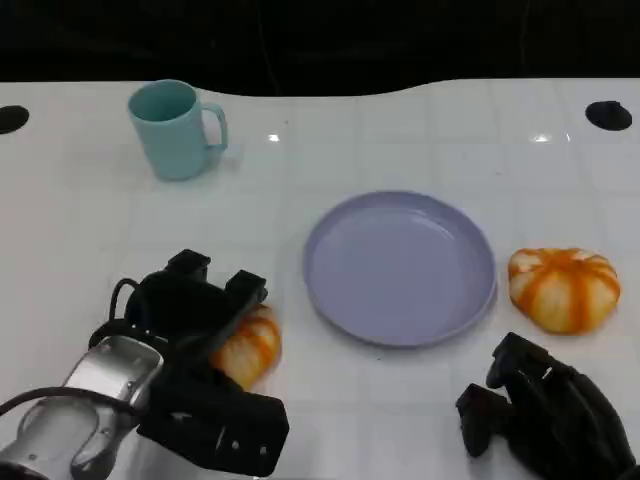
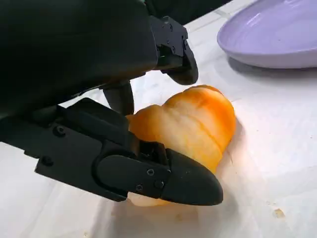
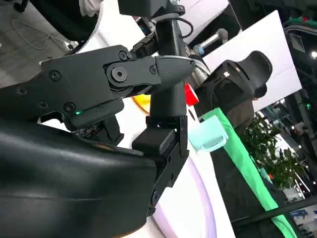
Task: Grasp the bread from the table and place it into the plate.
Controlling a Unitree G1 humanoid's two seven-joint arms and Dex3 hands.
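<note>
Two orange-and-cream bread rolls lie on the white table. One bread [image 1: 252,345] [image 2: 190,124] sits at the front left, left of the lavender plate [image 1: 400,268] [image 2: 277,34], which holds nothing. My left hand [image 1: 195,310] is closing around this bread on the table: the thumb [image 2: 168,181] is at its near side and other fingers [image 2: 173,49] curve over its far side. The second bread [image 1: 563,288] lies just right of the plate. My right hand [image 1: 545,410] [image 3: 148,99] rests at the front right, below that roll, fingers apart and holding nothing.
A teal mug [image 1: 176,128] [image 3: 208,136] stands at the back left. Dark round holes mark the table at the far left [image 1: 12,118] and far right [image 1: 608,114]. The table's back edge runs along a dark background.
</note>
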